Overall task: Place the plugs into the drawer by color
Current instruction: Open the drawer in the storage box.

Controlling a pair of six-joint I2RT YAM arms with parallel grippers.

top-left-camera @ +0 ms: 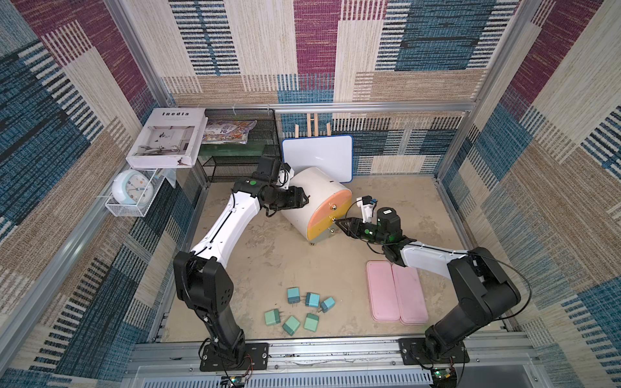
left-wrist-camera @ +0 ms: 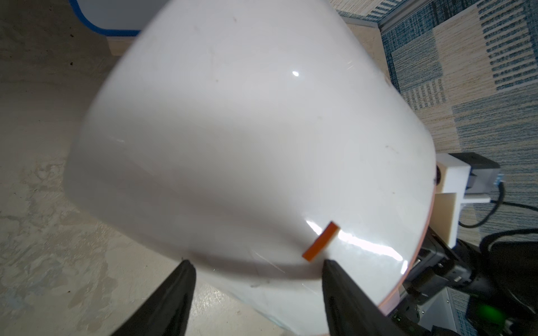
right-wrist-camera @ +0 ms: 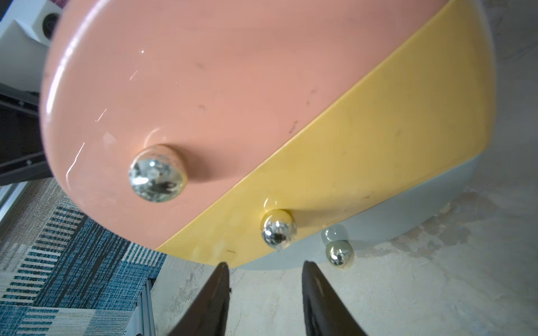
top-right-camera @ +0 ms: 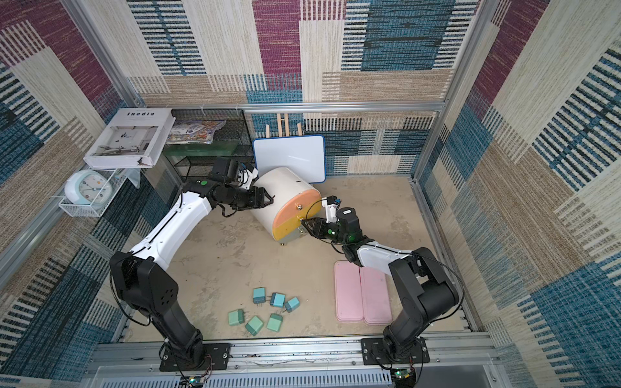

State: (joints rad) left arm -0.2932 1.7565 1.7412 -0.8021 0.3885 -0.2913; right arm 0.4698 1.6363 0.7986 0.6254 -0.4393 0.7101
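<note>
The drawer cabinet (top-left-camera: 316, 195) (top-right-camera: 285, 188) is white and round-topped, with salmon-pink (right-wrist-camera: 203, 72), yellow (right-wrist-camera: 378, 145) and grey-green (right-wrist-camera: 407, 221) fronts, all pushed in. My left gripper (top-left-camera: 304, 198) (left-wrist-camera: 256, 261) is open, its fingertips against the cabinet's white shell (left-wrist-camera: 247, 131). My right gripper (top-left-camera: 339, 224) (right-wrist-camera: 265, 263) is open and empty, just in front of the yellow drawer's knob (right-wrist-camera: 279, 228). Three blue plugs (top-left-camera: 312, 299) (top-right-camera: 278, 299) and three green plugs (top-left-camera: 291, 325) (top-right-camera: 254, 325) lie loose near the front edge, far from both grippers.
Two flat pink trays (top-left-camera: 396, 292) lie under the right arm. A whiteboard (top-left-camera: 317, 158) leans behind the cabinet. At the back left stand a black wire shelf (top-left-camera: 235, 151), a book (top-left-camera: 168, 137) and a clock (top-left-camera: 132, 191) in a white basket.
</note>
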